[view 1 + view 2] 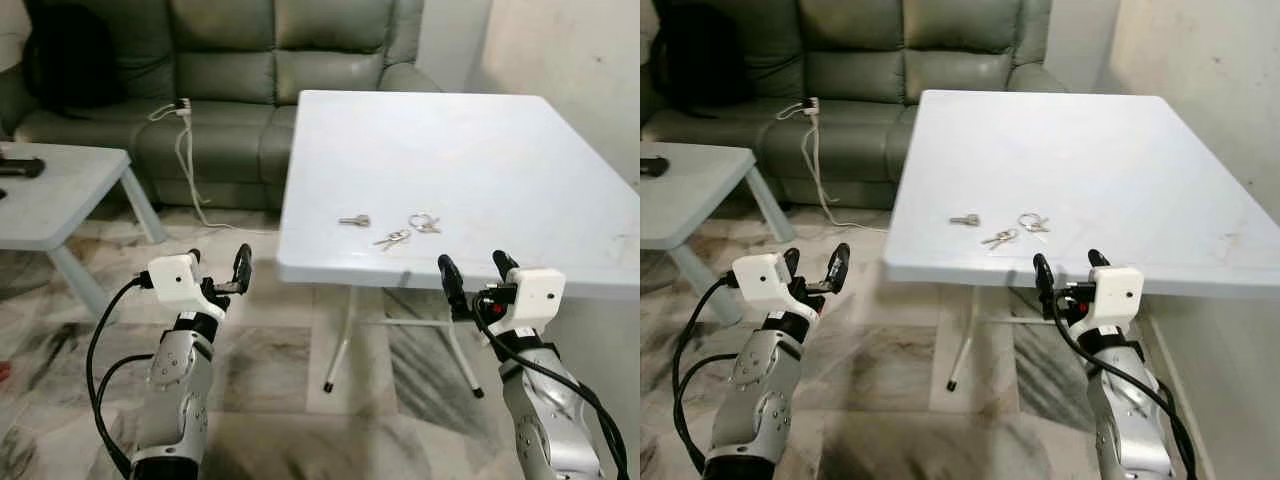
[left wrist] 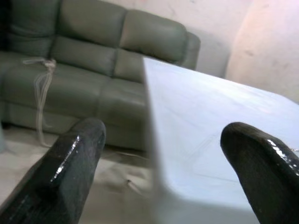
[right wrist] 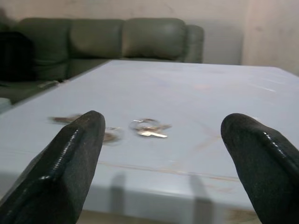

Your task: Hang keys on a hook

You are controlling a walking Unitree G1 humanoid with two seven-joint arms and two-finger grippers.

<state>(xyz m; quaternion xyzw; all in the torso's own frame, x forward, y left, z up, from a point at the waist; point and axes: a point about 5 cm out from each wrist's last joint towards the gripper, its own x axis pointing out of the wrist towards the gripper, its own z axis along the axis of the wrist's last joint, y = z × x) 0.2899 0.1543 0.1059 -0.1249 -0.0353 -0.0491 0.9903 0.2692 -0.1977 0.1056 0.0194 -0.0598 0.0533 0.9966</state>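
Several small silver metal keys (image 1: 398, 228) lie mid-frame on the white square table (image 1: 480, 160); left gripper (image 1: 218, 265) and right gripper (image 1: 478, 268), lower frame, gape wide, empty

no readable text, labels, brands, numbers or signs anywhere in view

Shiny metal keys (image 1: 410, 229) lie on a smooth matt white table (image 1: 520, 160); the sofa (image 1: 250, 70) looks leathery.

Left gripper (image 1: 218, 270) and right gripper (image 1: 478, 270) raised forward, fingers spread.
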